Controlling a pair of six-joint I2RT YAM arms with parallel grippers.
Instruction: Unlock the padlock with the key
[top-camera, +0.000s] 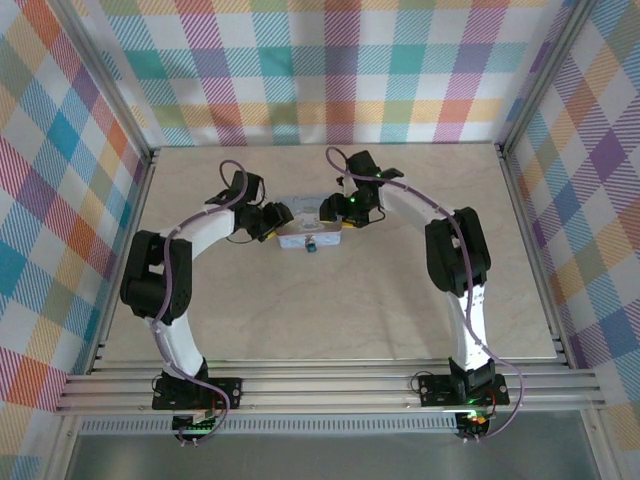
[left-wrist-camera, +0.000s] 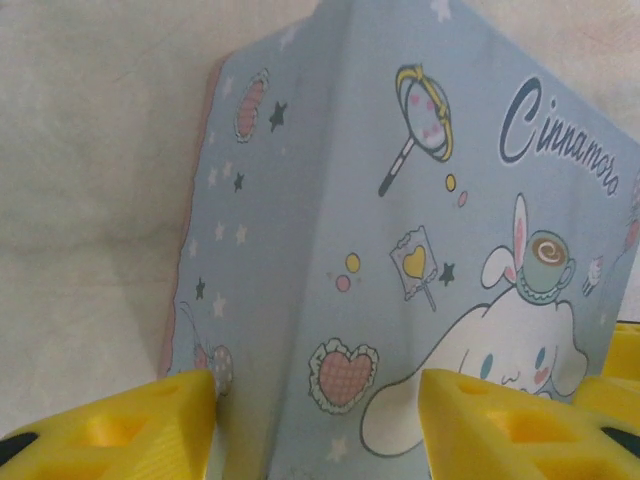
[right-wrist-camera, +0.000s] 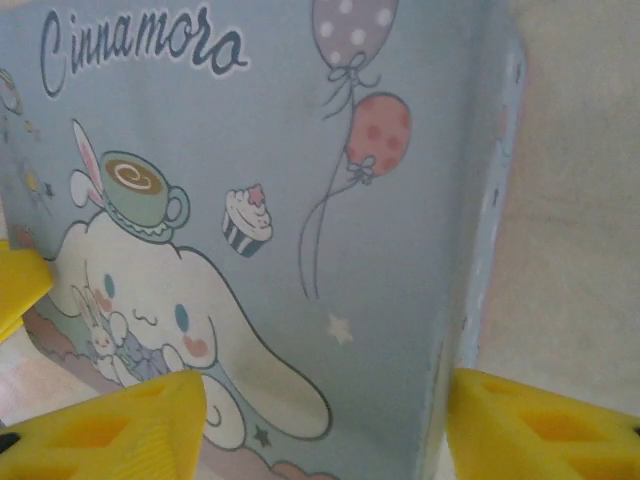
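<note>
The pale blue cartoon-printed tin (top-camera: 305, 232) lies flat at mid-table. The padlock (top-camera: 311, 246), tiny and dark with a blue speck, hangs at its front edge. The key is hidden from me. My left gripper (top-camera: 274, 224) is at the tin's left end and my right gripper (top-camera: 346, 214) at its right end. In the left wrist view the yellow fingers (left-wrist-camera: 120, 430) stand apart astride the tin's (left-wrist-camera: 400, 200) corner, gripper (left-wrist-camera: 318, 385) open. In the right wrist view the gripper (right-wrist-camera: 325, 385) is likewise open astride the tin's (right-wrist-camera: 300, 150) other corner. Whether the pads touch it I cannot tell.
The tin sits on a beige tabletop (top-camera: 330, 320) ringed by an aluminium frame (top-camera: 330, 385) and plaid walls. Both arms arch inward from their bases at the near edge. Bare table lies in front of the tin and to both sides.
</note>
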